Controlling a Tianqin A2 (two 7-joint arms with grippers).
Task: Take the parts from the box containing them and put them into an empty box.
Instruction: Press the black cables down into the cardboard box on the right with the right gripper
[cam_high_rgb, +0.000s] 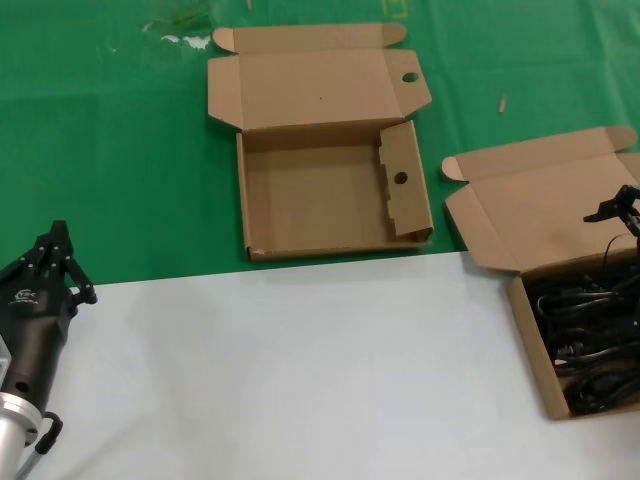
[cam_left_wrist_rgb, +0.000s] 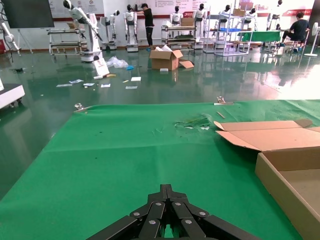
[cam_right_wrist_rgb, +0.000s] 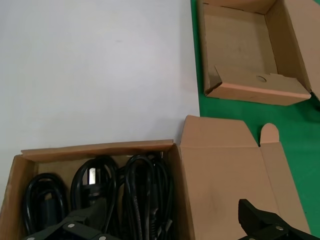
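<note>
The box containing them (cam_high_rgb: 528, 335) stands open at the right, its plain lid (cam_high_rgb: 545, 205) folded back. Several black power cords (cam_high_rgb: 585, 330) lie bundled inside; they also show in the right wrist view (cam_right_wrist_rgb: 100, 190). My right gripper (cam_high_rgb: 618, 203) hangs open above this box, its jaws wide apart over the cords and the lid hinge (cam_right_wrist_rgb: 170, 220), touching nothing. The empty box (cam_high_rgb: 310, 200) with round holes sits at the middle back, also in the right wrist view (cam_right_wrist_rgb: 235, 45). My left gripper (cam_high_rgb: 55, 240) is shut and empty at the near left (cam_left_wrist_rgb: 167, 190).
A green mat (cam_high_rgb: 120, 150) covers the far half of the table and a white surface (cam_high_rgb: 300, 370) the near half. White scraps (cam_high_rgb: 185, 40) lie at the far left. The empty box's wall (cam_left_wrist_rgb: 285, 182) is to the side of my left gripper.
</note>
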